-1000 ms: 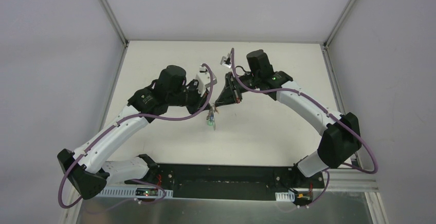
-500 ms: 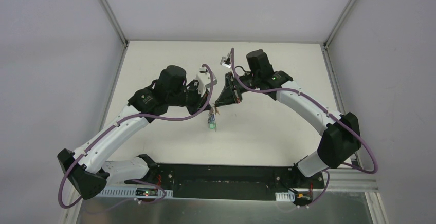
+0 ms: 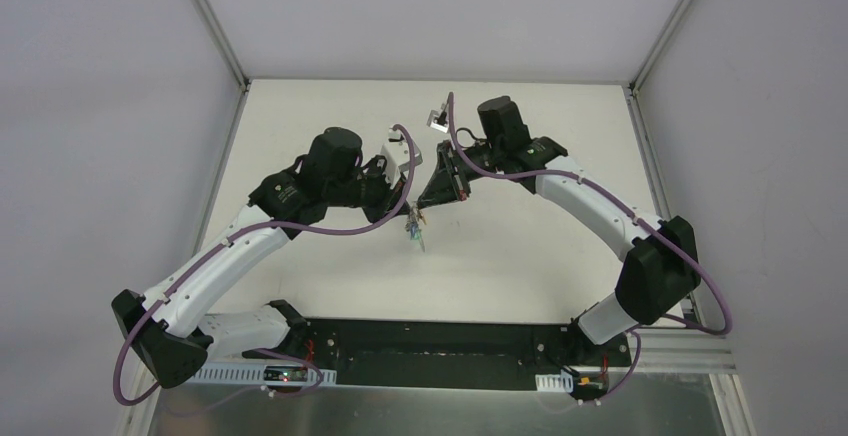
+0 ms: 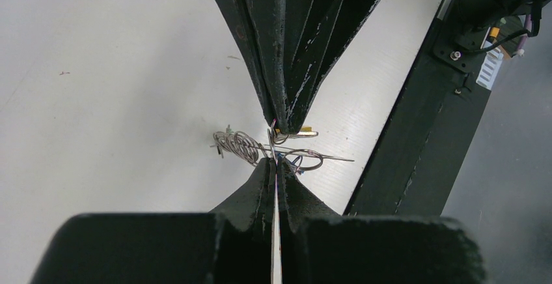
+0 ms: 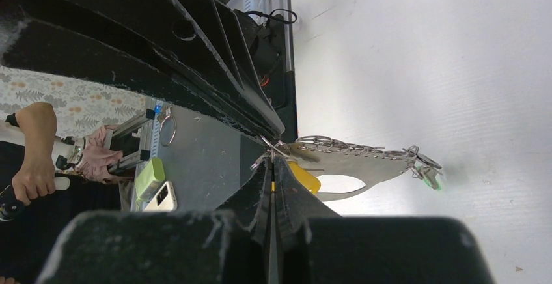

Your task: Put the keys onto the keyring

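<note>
The left claw and right claw meet tip to tip above the middle of the surface, and both are pinched fully closed. The left one appears to grip the wire end of the keyring. The right one appears to nip the yellow-headed key just beside its fingertips. The keyring is a thin wire ring with a flat, pale grey metal plate on it. It hangs from that meeting point, clear of the surface, with a coiled wire along one edge of the plate and a green-headed key at its far end.

The surface below is off-white and matt. Plain grey walls close it in on three sides, with aluminium frame posts at the far corners, and a black rail runs along the near edge.

The left arm and right arm rise from that rail, bow outward at the elbows and bend in toward each other, wrists angled down. A purple cable loops along each.

There are two arms, two claws and one keyring. Two keys can be told apart by colour, and any others are too small to count.
</note>
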Motion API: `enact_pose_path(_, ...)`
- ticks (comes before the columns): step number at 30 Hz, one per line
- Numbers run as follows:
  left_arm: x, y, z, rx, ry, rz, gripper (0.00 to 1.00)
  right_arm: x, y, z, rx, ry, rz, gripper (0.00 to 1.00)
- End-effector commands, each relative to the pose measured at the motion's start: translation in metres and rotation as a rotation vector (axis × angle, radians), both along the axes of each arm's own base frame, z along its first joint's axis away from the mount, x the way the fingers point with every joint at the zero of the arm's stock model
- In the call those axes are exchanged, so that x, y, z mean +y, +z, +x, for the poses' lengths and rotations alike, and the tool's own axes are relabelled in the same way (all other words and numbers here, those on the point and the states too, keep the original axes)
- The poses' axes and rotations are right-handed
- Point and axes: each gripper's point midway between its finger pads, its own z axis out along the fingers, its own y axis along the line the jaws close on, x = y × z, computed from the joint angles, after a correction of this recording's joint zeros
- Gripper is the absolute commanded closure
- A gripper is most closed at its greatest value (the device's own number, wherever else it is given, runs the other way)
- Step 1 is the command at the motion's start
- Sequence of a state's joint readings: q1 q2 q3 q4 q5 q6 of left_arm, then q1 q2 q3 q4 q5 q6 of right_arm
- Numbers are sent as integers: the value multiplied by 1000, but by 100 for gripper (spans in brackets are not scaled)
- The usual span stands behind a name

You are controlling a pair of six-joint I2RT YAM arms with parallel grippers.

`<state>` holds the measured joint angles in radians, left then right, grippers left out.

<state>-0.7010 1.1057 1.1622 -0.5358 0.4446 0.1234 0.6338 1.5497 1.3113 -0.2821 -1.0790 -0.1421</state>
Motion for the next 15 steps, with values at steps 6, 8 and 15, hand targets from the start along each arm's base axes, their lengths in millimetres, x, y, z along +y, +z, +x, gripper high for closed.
enact_pose_path(6,-8,16,-8,-40,-65,-58,100,5,18,3,-57,11,38,100)
enact_pose_path(8,-8,17,-9,-41,-67,-61,100,4,16,5,-54,5,34,100)
enact_pose_path(15,-10,18,-14,-45,-105,-70,100,0,9,10,-47,-13,20,100)
